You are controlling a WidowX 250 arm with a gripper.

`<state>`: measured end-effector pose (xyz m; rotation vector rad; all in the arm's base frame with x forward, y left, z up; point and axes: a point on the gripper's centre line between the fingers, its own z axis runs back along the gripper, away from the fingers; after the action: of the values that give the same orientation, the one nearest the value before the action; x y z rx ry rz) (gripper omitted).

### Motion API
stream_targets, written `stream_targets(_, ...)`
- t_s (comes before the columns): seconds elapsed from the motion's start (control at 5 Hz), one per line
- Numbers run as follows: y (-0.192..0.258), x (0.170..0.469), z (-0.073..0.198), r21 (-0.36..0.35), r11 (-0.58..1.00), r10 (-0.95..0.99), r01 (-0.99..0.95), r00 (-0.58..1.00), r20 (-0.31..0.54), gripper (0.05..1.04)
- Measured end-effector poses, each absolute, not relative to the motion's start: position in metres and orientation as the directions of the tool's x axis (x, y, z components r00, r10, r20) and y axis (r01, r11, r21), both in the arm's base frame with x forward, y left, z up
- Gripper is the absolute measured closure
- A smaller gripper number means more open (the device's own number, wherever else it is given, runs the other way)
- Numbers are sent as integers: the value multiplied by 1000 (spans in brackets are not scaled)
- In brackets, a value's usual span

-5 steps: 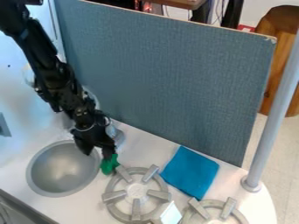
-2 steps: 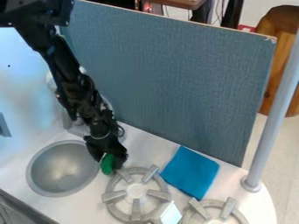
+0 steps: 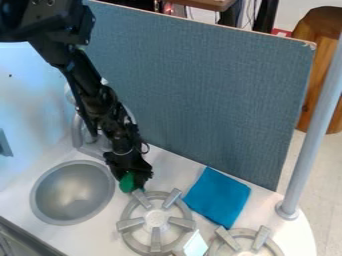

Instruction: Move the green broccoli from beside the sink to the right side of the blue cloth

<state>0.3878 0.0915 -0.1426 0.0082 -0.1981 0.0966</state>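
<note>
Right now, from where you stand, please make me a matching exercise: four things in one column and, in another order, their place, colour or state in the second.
Things:
1. Cloth
2. Small object
3. Sink bowl
4. Burner nearer the sink bowl

Place, colour or state:
A. A round grey hollow in the counter
B. Green, right at the gripper
C. A grey ring with spokes
D. Blue, lying flat near the upright panel

Right pairs: 1-D, 2-B, 3-A, 4-C
</note>
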Motion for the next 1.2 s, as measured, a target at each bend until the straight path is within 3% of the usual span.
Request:
stream_targets(0.4,86,386,-140,-33,996,87,-82,977,197,298)
stream_targets(0.6,85,379,-120,-78,995,84,-69,976,203,407)
stream_targets(1.0,63,400,-77,-137,990,29,12,956,292,426)
stream_targets(1.2,23,418,-69,-119,986,-71,117,939,337,426)
